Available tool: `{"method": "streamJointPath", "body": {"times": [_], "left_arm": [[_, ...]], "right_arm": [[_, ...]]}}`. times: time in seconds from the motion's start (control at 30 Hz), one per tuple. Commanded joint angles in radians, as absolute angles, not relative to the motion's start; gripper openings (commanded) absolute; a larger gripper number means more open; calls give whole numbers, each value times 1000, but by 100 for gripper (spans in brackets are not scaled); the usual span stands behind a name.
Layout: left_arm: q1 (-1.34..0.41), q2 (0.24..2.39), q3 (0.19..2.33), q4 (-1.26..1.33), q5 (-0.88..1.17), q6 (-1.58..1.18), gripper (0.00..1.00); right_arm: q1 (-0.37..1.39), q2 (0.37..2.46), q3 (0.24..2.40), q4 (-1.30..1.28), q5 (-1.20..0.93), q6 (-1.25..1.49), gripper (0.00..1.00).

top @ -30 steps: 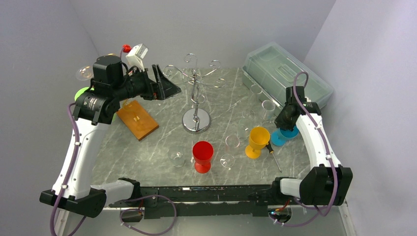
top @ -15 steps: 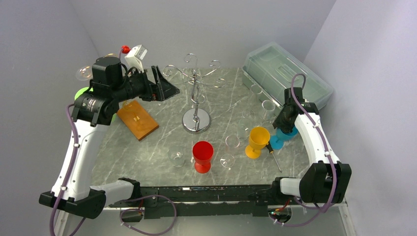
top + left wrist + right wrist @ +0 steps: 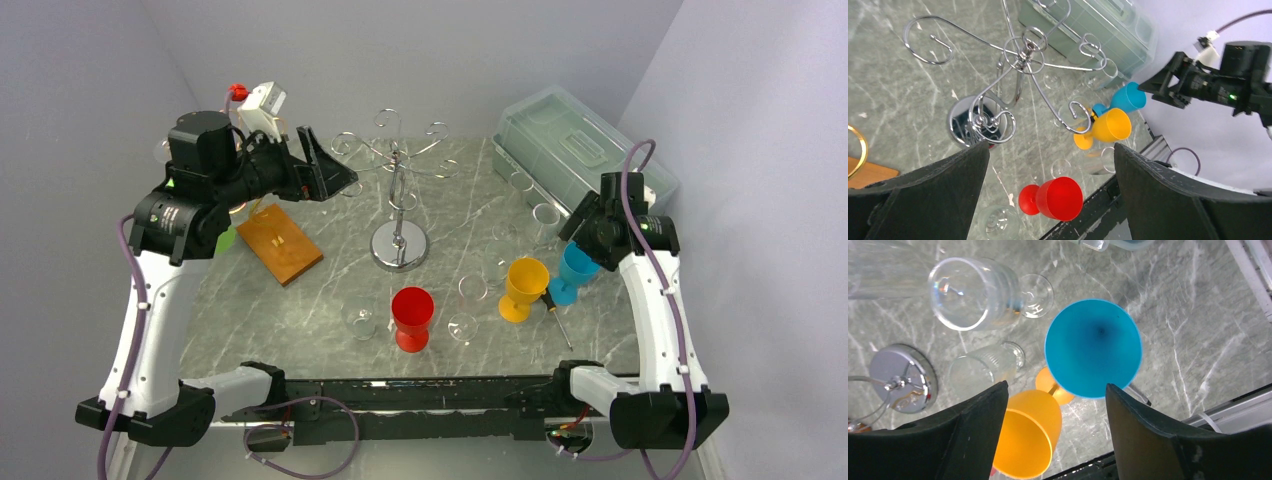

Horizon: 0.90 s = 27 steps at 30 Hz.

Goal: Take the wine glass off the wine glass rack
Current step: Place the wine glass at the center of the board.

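Observation:
The chrome wine glass rack (image 3: 398, 190) stands mid-table on its round base; the curled hooks that show in the left wrist view (image 3: 1020, 55) carry nothing. A blue wine glass (image 3: 577, 266) stands upright on the table at the right, next to a yellow one (image 3: 525, 285). My right gripper (image 3: 588, 230) hovers open just above the blue glass (image 3: 1093, 347), apart from it, its jaws spread and empty (image 3: 1055, 387). My left gripper (image 3: 338, 172) hangs wide open and empty (image 3: 1050, 147) by the rack's left hooks.
A red glass (image 3: 412, 315) and several clear glasses (image 3: 360, 320) stand near the front. A screwdriver (image 3: 555, 315) lies beside the yellow glass. A wooden board (image 3: 280, 242) lies at the left, and a lidded plastic box (image 3: 585, 160) sits at the back right.
My right gripper has opened, let go of the blue glass and risen above it; the glass stays standing on the table. The left arm shifted slightly left.

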State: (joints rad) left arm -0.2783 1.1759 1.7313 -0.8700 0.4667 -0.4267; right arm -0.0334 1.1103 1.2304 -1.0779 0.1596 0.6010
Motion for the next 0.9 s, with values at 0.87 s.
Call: {"method": "streamJointPath", "body": {"times": [0.87], "left_arm": [[-87, 1407, 2263, -1282, -552, -240, 100]], "right_arm": [[279, 1228, 1676, -902, -20, 512, 100]]}}
